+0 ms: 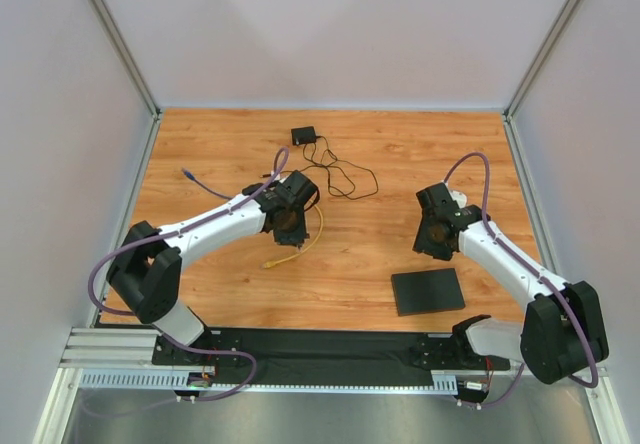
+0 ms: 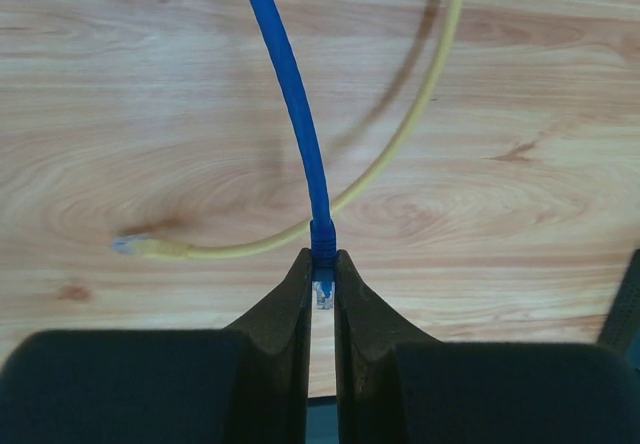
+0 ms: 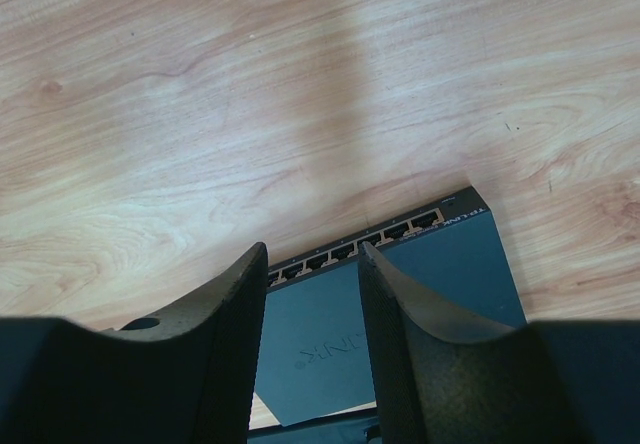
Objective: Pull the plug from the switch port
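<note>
The switch (image 1: 428, 291) is a flat black box lying near the table's front right. In the right wrist view the switch (image 3: 420, 284) shows its row of ports (image 3: 385, 234), and those in view are empty. My right gripper (image 3: 312, 254) is open and hovers over the switch's port edge; it also shows in the top view (image 1: 436, 244). My left gripper (image 2: 322, 264) is shut on the clear plug (image 2: 323, 292) of a blue cable (image 2: 290, 84). It holds the plug above the wood at mid-table (image 1: 293, 232), well left of the switch.
A yellow cable (image 2: 400, 144) with a loose plug end (image 1: 268, 263) lies under the left gripper. A small black adapter (image 1: 303, 135) with a thin black cord (image 1: 345, 179) sits at the back. A blue cable end (image 1: 187, 174) lies at the far left.
</note>
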### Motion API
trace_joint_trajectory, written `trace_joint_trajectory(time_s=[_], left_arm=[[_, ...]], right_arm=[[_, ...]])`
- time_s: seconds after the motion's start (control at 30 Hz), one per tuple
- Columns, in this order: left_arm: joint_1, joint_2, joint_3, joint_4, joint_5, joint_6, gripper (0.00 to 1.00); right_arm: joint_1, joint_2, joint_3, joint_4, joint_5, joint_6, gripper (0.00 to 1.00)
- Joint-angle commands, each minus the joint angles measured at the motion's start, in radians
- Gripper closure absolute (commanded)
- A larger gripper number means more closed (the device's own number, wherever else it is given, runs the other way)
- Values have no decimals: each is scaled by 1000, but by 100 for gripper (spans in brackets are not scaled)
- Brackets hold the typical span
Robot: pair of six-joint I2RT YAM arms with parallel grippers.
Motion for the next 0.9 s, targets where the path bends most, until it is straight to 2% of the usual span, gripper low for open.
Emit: trace_joint_trajectory(time_s=[0.0,0.17,0.3,0.5,0.67,0.8,0.83,0.87], left_arm=[[-14,10,35,90,68,-53,100],[-24,33,21,175,127,-111,100],[-25,-16,-98,341,169,-174,100],[-25,-42,-172,494,235,-194,99],[-25,-32,-244,643,296,-214,83],[-27,-44,-286,642,279,-230,70],[-25,-56,-294,636,275,-231,62],[-25,-64,-306,627,270,-227,59]], right_arm=[[6,-27,-8,17,15,3,56],[6,-26,-7,17,12,0,56],[8,-26,-7,17,17,0,56],[8,-23,-11,23,8,3,56],[8,-24,-8,17,9,0,56],[8,-33,-7,4,18,-6,56],[8,-38,-8,3,21,-9,56],[8,-41,-8,1,24,-9,56]])
